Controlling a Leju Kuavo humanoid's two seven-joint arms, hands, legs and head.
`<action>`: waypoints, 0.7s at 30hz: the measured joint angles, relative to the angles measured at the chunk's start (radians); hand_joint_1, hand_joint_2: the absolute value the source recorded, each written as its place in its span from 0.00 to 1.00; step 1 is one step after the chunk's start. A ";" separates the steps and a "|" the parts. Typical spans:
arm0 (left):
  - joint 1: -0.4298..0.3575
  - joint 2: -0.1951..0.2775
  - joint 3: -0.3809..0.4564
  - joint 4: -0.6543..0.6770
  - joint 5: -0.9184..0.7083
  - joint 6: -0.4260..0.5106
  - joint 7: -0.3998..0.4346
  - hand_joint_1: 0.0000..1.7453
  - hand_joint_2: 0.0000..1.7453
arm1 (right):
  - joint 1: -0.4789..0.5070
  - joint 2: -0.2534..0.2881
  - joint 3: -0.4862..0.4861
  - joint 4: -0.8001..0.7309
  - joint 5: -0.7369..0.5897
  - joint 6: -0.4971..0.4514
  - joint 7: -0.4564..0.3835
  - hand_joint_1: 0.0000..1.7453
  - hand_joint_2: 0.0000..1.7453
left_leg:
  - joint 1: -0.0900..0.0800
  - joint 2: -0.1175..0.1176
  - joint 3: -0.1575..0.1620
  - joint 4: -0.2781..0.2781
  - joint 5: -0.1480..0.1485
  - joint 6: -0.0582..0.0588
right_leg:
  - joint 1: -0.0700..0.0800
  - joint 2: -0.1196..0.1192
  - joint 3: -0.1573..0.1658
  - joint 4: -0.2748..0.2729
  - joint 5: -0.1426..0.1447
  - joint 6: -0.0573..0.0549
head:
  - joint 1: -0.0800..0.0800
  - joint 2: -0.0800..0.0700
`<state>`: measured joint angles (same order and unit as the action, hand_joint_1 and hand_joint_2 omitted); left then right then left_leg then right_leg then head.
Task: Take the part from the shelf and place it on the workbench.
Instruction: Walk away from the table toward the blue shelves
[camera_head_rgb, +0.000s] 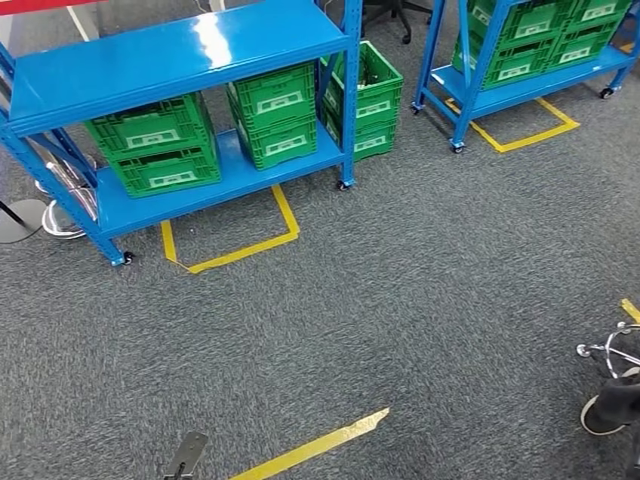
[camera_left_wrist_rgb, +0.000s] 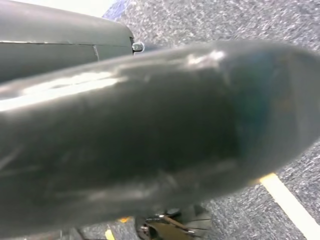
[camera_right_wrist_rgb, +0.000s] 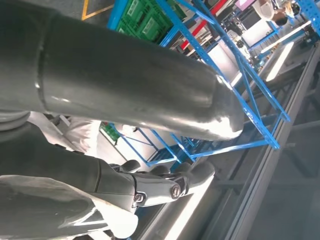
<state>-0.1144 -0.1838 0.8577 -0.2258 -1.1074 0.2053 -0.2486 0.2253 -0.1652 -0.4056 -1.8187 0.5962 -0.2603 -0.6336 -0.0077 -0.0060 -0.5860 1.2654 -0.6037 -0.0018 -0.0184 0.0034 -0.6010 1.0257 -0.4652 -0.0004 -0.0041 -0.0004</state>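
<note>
Grey carpet (camera_head_rgb: 423, 300) separates the robot from a blue shelf (camera_head_rgb: 173, 60), whose lower level carries green crates (camera_head_rgb: 155, 145) (the part presumably lies inside one, unseen). Right hand (camera_right_wrist_rgb: 113, 100) holds nothing, fingers loosely apart; left hand (camera_left_wrist_rgb: 151, 135) is too close to judge.

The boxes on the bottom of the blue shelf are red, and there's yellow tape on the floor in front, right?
Not quite. The head view shows the boxes on the blue shelf's bottom level are green, not red. The yellow tape on the floor is right.
</note>
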 joint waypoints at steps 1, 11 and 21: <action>0.001 0.000 0.000 0.000 0.000 0.000 0.000 0.00 0.00 | 0.000 0.000 0.000 0.000 -0.001 0.000 0.000 0.00 0.00 | 0.004 0.000 -0.031 0.027 -0.039 -0.003 | -0.001 0.001 0.013 0.000 -0.011 0.000 | 0.000 0.000; 0.008 0.001 0.000 0.002 0.000 0.001 0.005 0.00 0.00 | -0.001 0.000 -0.001 0.008 0.017 0.005 0.011 0.00 0.00 | 0.008 0.000 -0.050 -0.215 0.164 0.016 | -0.009 0.008 0.101 -0.006 -0.104 0.048 | -0.003 0.000; 0.004 -0.001 0.000 0.002 0.000 0.002 0.016 0.00 0.00 | -0.001 0.000 -0.002 0.017 0.029 0.004 0.013 0.00 0.00 | -0.006 -0.062 0.001 -0.230 0.130 0.047 | -0.003 0.038 -0.036 0.095 -0.049 0.035 | 0.001 0.000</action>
<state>-0.1100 -0.1847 0.8579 -0.2234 -1.1074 0.2075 -0.2331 0.2242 -0.1657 -0.4071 -1.8022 0.6252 -0.2564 -0.6208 -0.0141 -0.0682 -0.5854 1.0356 -0.4737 0.0452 -0.0213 0.0413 -0.6371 1.1211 -0.5142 0.0344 -0.0032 -0.0004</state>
